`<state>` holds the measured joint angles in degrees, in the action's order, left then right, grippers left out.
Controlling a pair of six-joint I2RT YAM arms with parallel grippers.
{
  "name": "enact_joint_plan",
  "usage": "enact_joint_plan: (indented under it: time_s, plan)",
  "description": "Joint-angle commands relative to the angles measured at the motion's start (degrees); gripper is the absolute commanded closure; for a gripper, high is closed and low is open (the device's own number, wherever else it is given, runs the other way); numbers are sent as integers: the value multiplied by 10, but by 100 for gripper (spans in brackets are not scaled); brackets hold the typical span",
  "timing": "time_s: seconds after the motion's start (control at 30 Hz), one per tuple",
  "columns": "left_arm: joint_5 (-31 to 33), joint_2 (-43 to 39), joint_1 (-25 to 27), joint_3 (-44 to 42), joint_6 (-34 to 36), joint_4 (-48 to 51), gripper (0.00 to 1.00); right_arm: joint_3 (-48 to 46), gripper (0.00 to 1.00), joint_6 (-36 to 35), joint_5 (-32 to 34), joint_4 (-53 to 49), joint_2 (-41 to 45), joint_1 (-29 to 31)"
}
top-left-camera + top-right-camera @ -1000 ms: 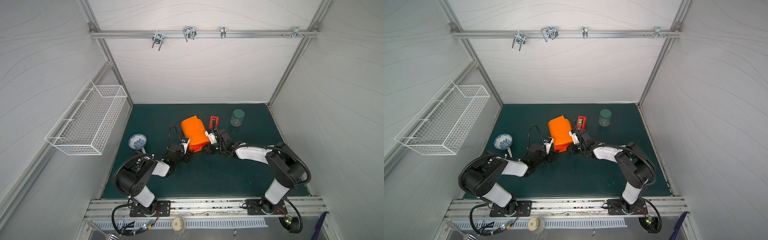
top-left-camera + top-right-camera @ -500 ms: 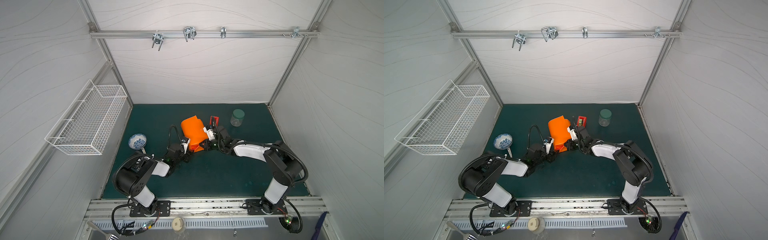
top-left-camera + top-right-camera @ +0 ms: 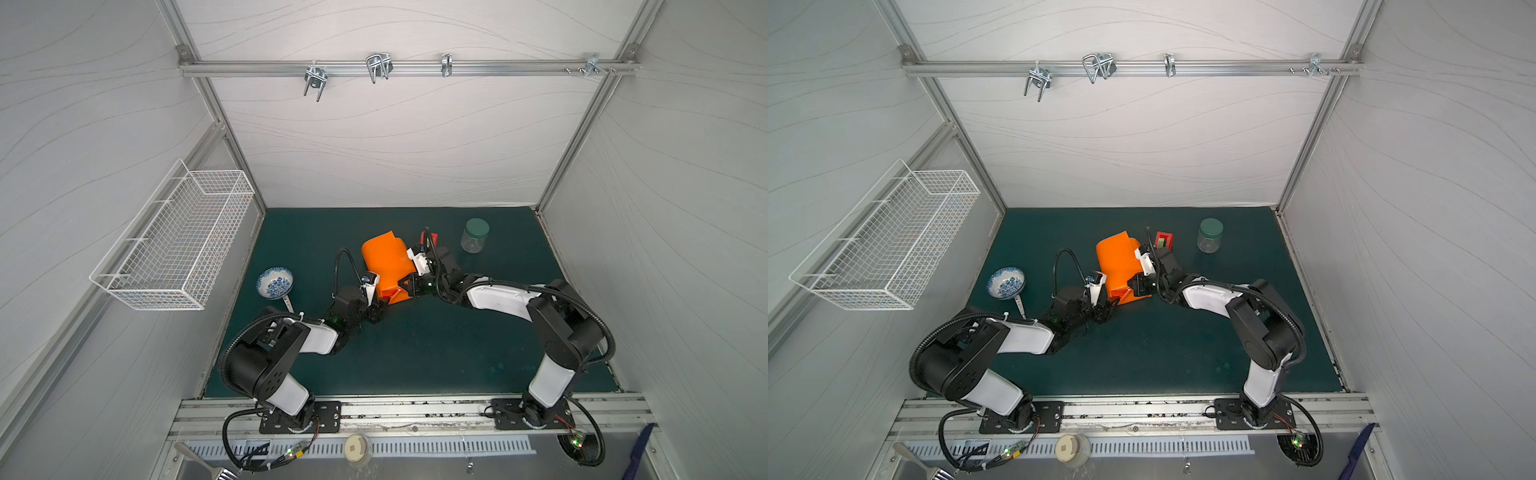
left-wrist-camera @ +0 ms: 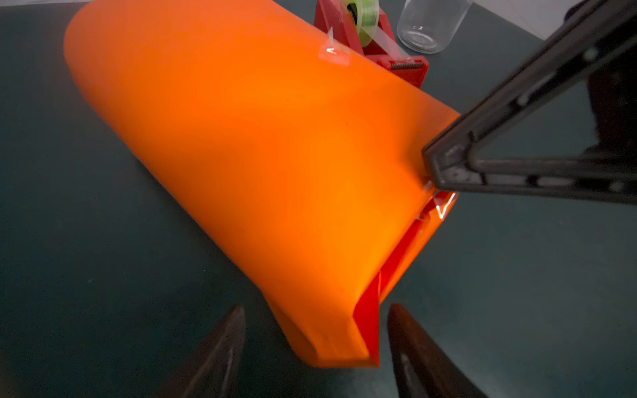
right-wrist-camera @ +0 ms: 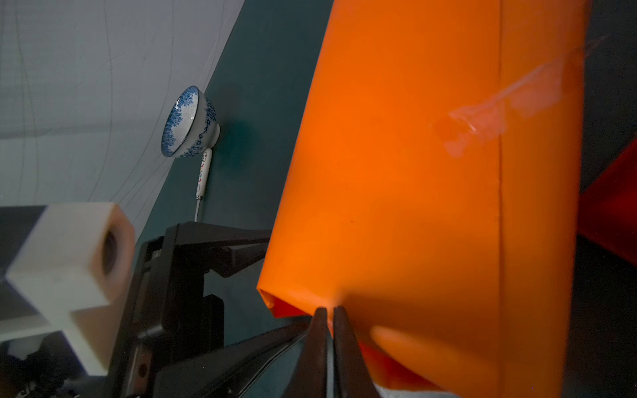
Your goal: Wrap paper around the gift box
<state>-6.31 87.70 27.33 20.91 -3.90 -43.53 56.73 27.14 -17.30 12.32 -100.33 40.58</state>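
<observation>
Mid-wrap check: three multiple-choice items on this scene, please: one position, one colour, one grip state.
1. The tape dispenser stands: A) in the wire basket; B) left of the bowl; C) between the paper and the jar.
2. The jar's lid is: A) green; B) red; C) white.
3. The right pincer is: A) wide open; B) shut on the paper's edge; C) holding the spoon.
Key: C, both top views show it there; A, green from above; B, the right wrist view shows its tips pinching the edge.
</observation>
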Motion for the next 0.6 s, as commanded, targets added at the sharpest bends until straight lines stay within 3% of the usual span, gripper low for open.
enact_joint_plan:
  time_s: [0.0, 0.3, 0.43, 0.57]
  plan:
    - [-5, -29, -4, -6, -24, -12, 28, -13, 89, -7, -16, -1, 35, -12]
    - [21, -132, -4, -5, -49, 65, 19, -97, 80, -24, -4, -26, 107, -19]
    - [71, -157, -8, 79, -106, 221, 16, -90, 79, -23, -5, -14, 85, 0]
    - [66, -108, -29, 185, -154, 355, 19, -62, 82, -21, -8, -6, 54, 16]
